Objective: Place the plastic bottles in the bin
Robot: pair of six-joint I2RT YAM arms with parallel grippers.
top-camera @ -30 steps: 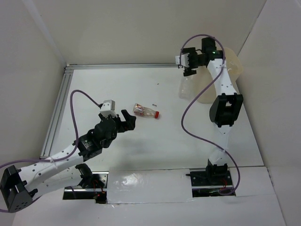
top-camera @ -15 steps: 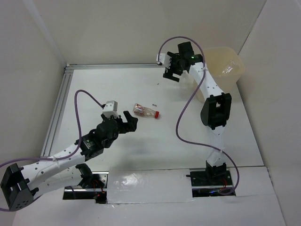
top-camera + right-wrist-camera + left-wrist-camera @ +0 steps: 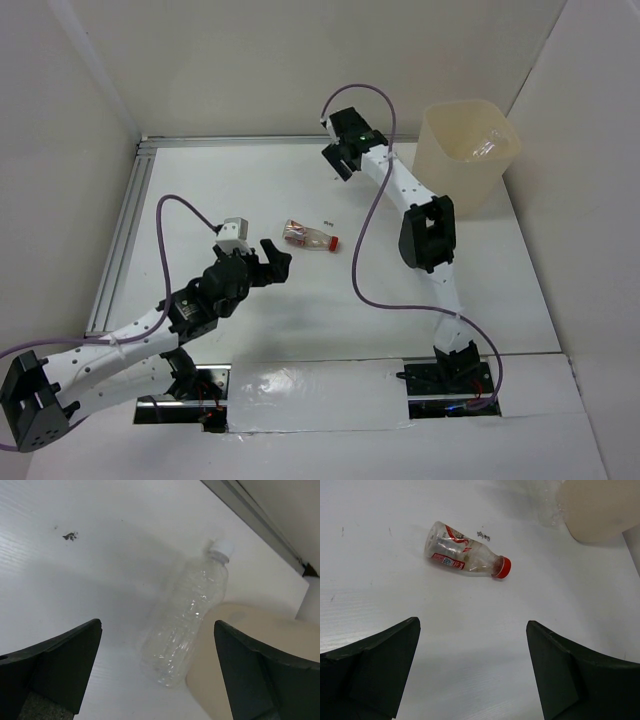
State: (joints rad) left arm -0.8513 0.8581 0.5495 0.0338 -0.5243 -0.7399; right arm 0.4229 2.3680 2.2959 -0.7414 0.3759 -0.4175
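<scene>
Left gripper (image 3: 275,255): jaws spread wide, nothing held, near left of the table (image 3: 250,170).
Red-capped bottle (image 3: 465,556): on its side mid-table, cap to the right, just beyond the left gripper and not touching it.
Right gripper (image 3: 338,163): released, empty, far centre.
White-capped bottle (image 3: 187,615): clear, just beside the bin's left wall.
Bin (image 3: 455,185): upright, far right.

Top view high, facing down, wrist views low over table (image 3: 470,645) (both catch bin (image 3: 240,640))
</scene>
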